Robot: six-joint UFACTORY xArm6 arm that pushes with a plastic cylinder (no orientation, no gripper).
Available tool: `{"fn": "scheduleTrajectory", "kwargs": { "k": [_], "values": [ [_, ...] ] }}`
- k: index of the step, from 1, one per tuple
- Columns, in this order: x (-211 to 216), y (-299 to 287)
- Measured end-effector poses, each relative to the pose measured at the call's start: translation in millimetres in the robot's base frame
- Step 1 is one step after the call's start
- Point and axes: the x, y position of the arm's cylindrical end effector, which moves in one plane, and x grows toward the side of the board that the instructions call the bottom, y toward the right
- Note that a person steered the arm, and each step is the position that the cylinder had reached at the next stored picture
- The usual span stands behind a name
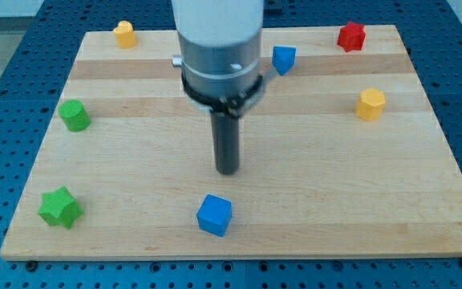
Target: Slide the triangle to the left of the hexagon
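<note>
Our tip point(227, 169) is bare, touching nothing, mid-board. The blue triangle point(283, 59) sits top; the yellow hexagon point(370, 104) right. We should circle behind the triangle and push gently.

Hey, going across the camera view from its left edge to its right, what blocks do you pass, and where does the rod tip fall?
Green star → green block → yellow block at the top → blue cube → my tip → blue triangle → red star → yellow hexagon.
</note>
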Motion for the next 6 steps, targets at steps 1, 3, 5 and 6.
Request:
{"fn": "scheduleTrajectory", "kwargs": {
  "k": [1,3,5,6],
  "values": [
    [-60.1,-23.9],
    [-176.2,11.8],
    [-202.3,89.5],
    [-199.1,113.3]
  ]
}}
